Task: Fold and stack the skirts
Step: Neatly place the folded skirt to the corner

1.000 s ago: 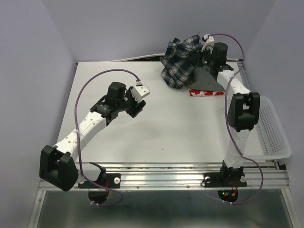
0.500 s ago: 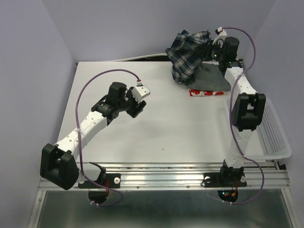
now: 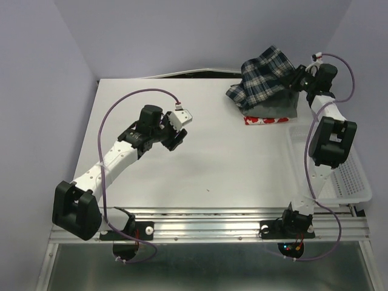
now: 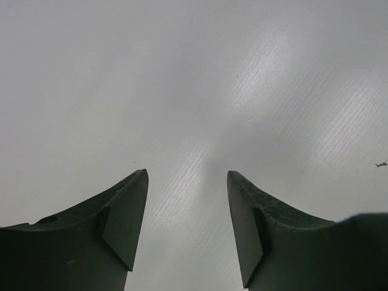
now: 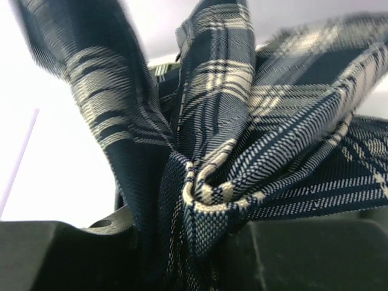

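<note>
My right gripper (image 3: 298, 79) is shut on the plaid skirt (image 3: 262, 79) and holds it up at the far right corner of the table (image 3: 200, 157). In the right wrist view the plaid cloth (image 5: 242, 139) is bunched between the fingers and fills the frame. The plaid hangs over the grey skirt (image 3: 280, 109), which lies folded on the white skirt with red print (image 3: 265, 120). My left gripper (image 3: 176, 140) is open and empty above the bare table left of centre; its fingers (image 4: 121, 224) frame only tabletop.
A white mesh basket (image 3: 339, 176) stands at the table's right edge beside the right arm. A purple cable loops over each arm. Walls close in at the back and both sides.
My right gripper has swung to the right with the plaid skirt, carrying it over the grey and red-print stack. The left arm has not moved.
</note>
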You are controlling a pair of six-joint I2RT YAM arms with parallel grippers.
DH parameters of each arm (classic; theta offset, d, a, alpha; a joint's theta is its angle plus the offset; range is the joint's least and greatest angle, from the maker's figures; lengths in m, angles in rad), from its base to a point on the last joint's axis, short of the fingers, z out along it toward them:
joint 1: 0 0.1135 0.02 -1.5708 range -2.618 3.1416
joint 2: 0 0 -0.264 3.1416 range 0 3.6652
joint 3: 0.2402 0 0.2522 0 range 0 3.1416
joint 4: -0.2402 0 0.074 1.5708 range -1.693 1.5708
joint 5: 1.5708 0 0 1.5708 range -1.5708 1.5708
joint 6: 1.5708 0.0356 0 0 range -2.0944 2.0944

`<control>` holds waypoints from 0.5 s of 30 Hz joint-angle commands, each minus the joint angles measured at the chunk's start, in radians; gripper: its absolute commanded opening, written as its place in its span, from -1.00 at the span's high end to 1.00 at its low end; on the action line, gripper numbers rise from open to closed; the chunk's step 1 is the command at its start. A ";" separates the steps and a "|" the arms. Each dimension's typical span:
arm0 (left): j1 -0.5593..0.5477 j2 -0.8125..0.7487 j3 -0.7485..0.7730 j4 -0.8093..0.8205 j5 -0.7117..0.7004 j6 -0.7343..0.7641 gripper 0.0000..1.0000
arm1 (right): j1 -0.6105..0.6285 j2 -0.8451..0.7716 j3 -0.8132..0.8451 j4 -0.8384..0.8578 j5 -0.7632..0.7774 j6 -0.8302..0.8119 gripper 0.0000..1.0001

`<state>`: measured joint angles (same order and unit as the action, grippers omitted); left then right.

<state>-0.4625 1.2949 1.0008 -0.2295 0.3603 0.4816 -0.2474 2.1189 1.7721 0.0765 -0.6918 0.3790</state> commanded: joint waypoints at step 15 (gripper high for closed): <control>0.005 0.034 0.030 0.004 0.025 0.012 -0.32 | -0.081 0.050 -0.138 -0.063 0.123 0.021 -0.20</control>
<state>-0.4625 1.3495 1.0008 -0.2367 0.3634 0.4858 -0.3386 2.2017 1.6150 0.0631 -0.6308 0.4473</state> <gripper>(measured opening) 0.658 0.551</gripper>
